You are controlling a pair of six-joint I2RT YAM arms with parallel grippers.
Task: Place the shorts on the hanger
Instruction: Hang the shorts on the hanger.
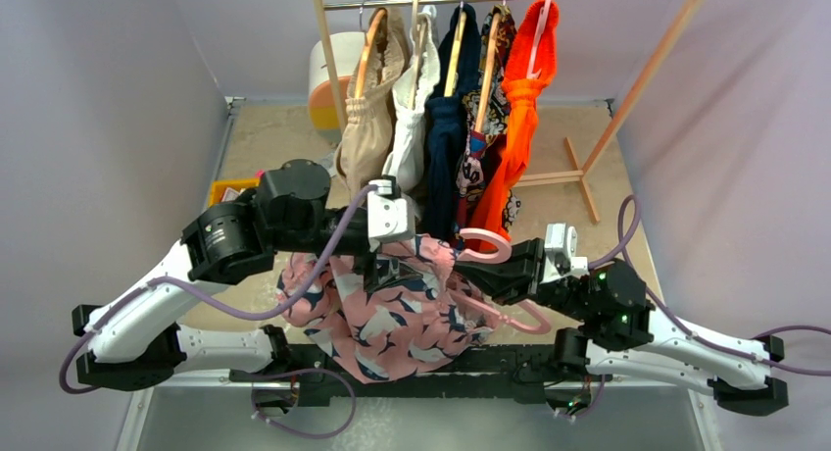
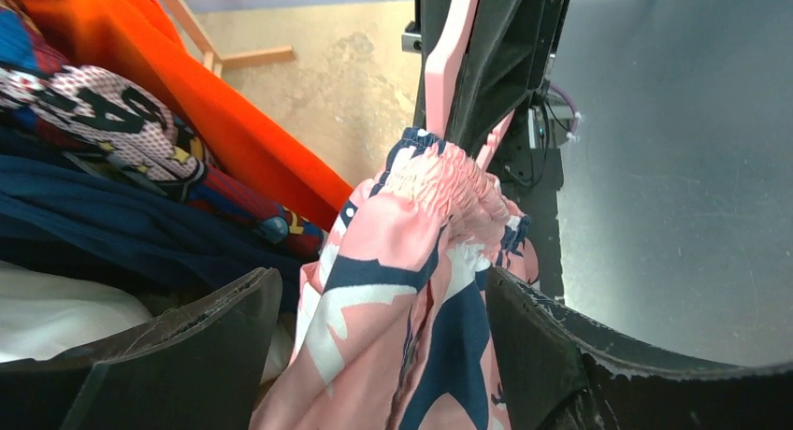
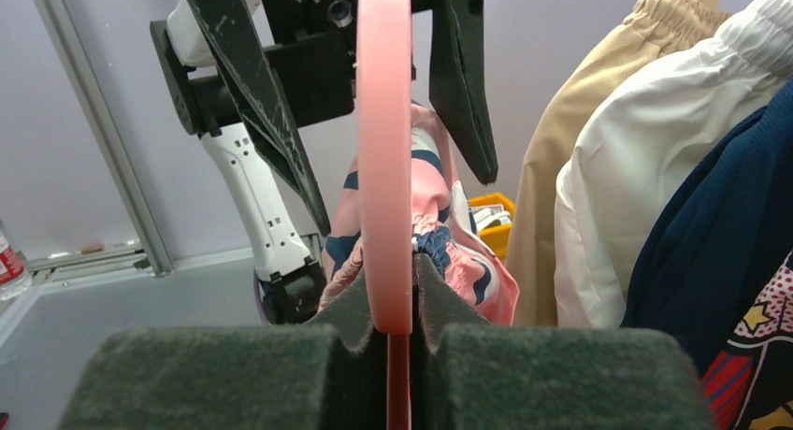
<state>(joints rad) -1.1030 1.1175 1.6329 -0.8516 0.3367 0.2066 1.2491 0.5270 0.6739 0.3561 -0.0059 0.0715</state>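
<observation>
Near edge of the table, middle: the shorts, pink with navy-and-white swirls, bunched in a hanging heap between the left arm and the right arm, just in front of the wooden rack.

State of the right jaws: clenched on the hanger, pink plastic, seen edge-on in the right wrist view and pinched between two grey foam pads. In the top view, hook end toward the rack, one thin arm curving back toward the near edge beside the right arm.

State of the left jaws: released, spread wide, one dark finger on either side of the gathered waistband. Contact between fingers and fabric: cannot tell.

Waistband gathered up against the hanger's arm, directly below the right jaws in the left wrist view. Around that arm or merely beside it: cannot tell.

On the rack, left to right in the top view: beige garment, white garment, navy garment, dark patterned garment, orange garment, all hanging just behind the shorts.

Toward the left edge, behind the left arm: yellow bin. Toward the far edge, left of the rack's post: cream cylinder.
</observation>
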